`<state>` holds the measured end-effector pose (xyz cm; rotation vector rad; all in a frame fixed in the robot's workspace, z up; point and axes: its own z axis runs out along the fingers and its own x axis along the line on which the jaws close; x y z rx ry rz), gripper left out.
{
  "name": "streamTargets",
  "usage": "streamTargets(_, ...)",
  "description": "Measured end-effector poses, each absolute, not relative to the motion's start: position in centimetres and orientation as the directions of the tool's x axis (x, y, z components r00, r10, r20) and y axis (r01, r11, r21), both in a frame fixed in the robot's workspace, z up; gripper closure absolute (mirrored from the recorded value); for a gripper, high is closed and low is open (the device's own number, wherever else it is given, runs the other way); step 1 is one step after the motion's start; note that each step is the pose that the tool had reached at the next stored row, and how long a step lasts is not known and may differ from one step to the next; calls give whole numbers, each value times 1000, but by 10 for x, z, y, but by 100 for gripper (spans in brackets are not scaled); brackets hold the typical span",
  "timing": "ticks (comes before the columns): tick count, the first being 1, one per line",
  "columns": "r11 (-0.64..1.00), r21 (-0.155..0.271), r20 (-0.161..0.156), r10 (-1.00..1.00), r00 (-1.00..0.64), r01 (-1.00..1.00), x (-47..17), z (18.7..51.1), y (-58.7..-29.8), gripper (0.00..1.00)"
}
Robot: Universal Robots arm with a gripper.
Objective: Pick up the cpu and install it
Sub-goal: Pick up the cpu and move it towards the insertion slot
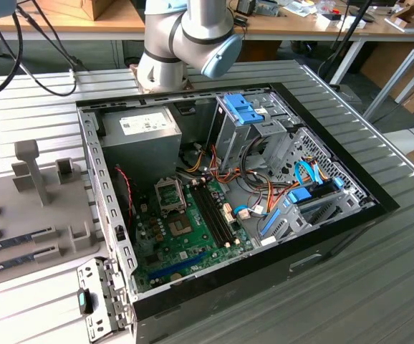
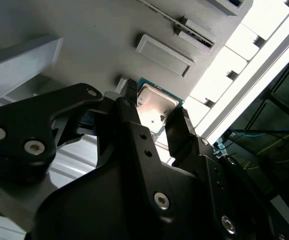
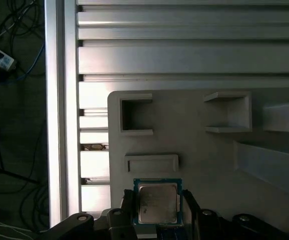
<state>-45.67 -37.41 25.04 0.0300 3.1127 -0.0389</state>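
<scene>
So the end effector (image 2: 152, 112) looked pinched onto the cpu (image 3: 157, 202), one black finger (image 2: 127, 107) against each of two opposite edges, silver lid facing out. In both wrist views the chip was low over the grey fixture tray (image 3: 209, 165), just beside a small raised block (image 3: 152, 162); I couldn't tell if it had cleared the tray yet. In the exterior view that tray lay on the slatted counter (image 1: 35, 100) at about 9 o'clock from the open PC case (image 1: 92, 165), on the exterior view's left.

My worry was the grip. The contact was only on thin board rim, so a slight tilt could've let the chip twist or drop. Any drag against that block would've skewed it too. And the motherboard socket (image 1: 179, 228) was well apart from it, deep in the case, so a crooked chip arriving there would've risked bent pins
</scene>
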Motion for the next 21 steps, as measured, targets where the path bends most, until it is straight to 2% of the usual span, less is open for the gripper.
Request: streamTargets(21,1000,-13,-28,19,-999,20,-457,258,-374,53)
